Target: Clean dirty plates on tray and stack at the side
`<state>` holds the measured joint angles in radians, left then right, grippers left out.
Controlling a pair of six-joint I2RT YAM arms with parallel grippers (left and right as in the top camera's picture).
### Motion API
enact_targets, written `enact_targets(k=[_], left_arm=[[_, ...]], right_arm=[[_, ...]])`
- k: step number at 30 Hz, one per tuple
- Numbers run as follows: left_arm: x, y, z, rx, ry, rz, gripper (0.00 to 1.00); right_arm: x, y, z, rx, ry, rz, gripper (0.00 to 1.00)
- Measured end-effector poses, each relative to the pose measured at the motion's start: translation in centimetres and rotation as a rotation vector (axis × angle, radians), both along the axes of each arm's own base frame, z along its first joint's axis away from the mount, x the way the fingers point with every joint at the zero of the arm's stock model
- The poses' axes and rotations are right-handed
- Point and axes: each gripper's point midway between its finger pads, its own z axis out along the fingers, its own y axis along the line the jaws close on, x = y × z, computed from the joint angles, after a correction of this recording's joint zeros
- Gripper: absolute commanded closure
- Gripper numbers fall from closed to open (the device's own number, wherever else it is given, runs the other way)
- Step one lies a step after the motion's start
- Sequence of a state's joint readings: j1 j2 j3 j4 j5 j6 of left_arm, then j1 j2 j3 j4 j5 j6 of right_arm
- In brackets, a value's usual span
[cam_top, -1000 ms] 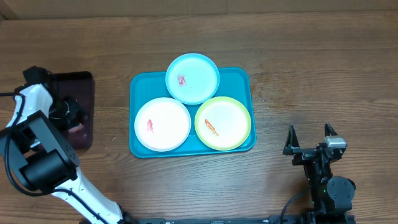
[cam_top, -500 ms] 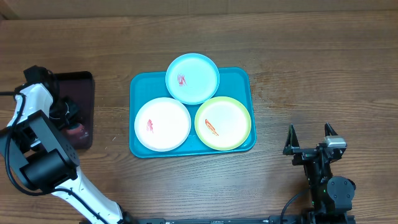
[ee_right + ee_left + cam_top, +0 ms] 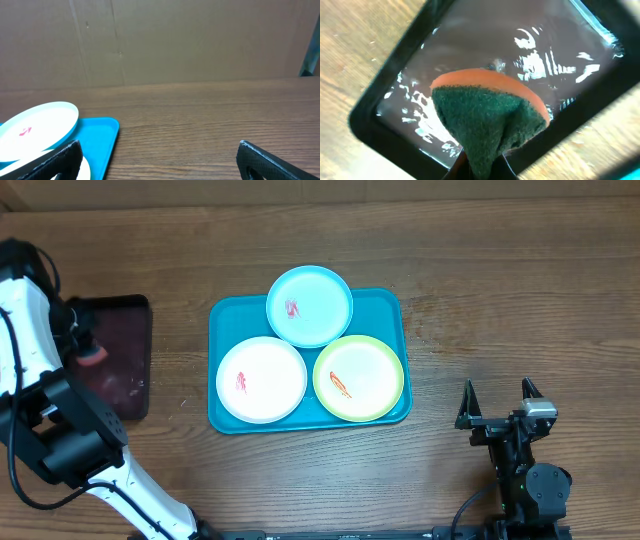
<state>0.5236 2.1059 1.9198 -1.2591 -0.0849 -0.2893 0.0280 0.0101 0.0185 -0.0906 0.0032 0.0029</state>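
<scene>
Three plates lie on the turquoise tray (image 3: pixel 392 308): a light blue plate (image 3: pixel 310 305) at the back, a white plate (image 3: pixel 262 380) front left, a yellow-green rimmed plate (image 3: pixel 358 378) front right. Each carries a red sauce smear. My left gripper (image 3: pixel 86 354) hangs over a dark tray (image 3: pixel 120 330), shut on an orange sponge (image 3: pixel 485 115) whose green scouring side faces the camera. My right gripper (image 3: pixel 498 402) stands open and holds nothing, right of the turquoise tray. In the right wrist view the light blue plate (image 3: pixel 35 130) and the tray corner (image 3: pixel 102 137) sit at lower left.
The dark tray (image 3: pixel 470 45) holds a shiny film of liquid and sits at the table's left side. Bare wooden table lies between the two trays and to the right of the turquoise tray. A brown cardboard wall (image 3: pixel 160 40) closes off the back.
My left gripper has shut on the sponge in the dark tray and lifted it; the left arm has swung toward the far left. The right arm and the plates have not moved.
</scene>
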Motion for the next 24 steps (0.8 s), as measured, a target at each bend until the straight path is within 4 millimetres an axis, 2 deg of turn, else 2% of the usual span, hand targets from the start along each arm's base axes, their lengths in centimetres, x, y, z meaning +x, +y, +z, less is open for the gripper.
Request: enact_targets(k=[3,5,7,10,13,15,17,22,24], left_arm=[[0.8,-0.3,-0.1,-0.017,-0.035,-0.006,0.96],[1.6,-0.2,-1.2,-0.008,-0.065,-0.013,0.96],[1.8,-0.3,-3.2,-0.004,-0.073,-0.016,0.96],[-0.1,-1.5,-6.3,-0.047,-0.006,-0.017,0.96],[-1.1,-2.0,-7.0,-0.073,0.039,-0.013,0.96],[-1.5,-2.0,-6.1,-0.088,0.056,-0.008,0.96],[-1.6,-1.9,-4.3,-0.095,0.062,-0.003,0.96],[-0.2,-0.8,1.2,-0.038,-0.028,-0.001,0.96],[0.2,-0.4,2.2,-0.010,-0.067,0.007,0.96]], right_arm=[[0.0,0.0,0.0,0.000,0.000,-0.001,0.00],[0.0,0.0,0.0,0.000,0.001,0.000,0.00],[0.0,0.0,0.0,0.000,0.000,0.000,0.00],[0.0,0.0,0.0,0.000,0.000,0.000,0.00],[0.0,0.0,0.0,0.000,0.000,-0.001,0.00],[0.0,0.0,0.0,0.000,0.000,-0.001,0.00],[0.0,0.0,0.0,0.000,0.000,0.000,0.00],[0.0,0.0,0.0,0.000,0.000,0.000,0.00],[0.0,0.0,0.0,0.000,0.000,-0.001,0.00]])
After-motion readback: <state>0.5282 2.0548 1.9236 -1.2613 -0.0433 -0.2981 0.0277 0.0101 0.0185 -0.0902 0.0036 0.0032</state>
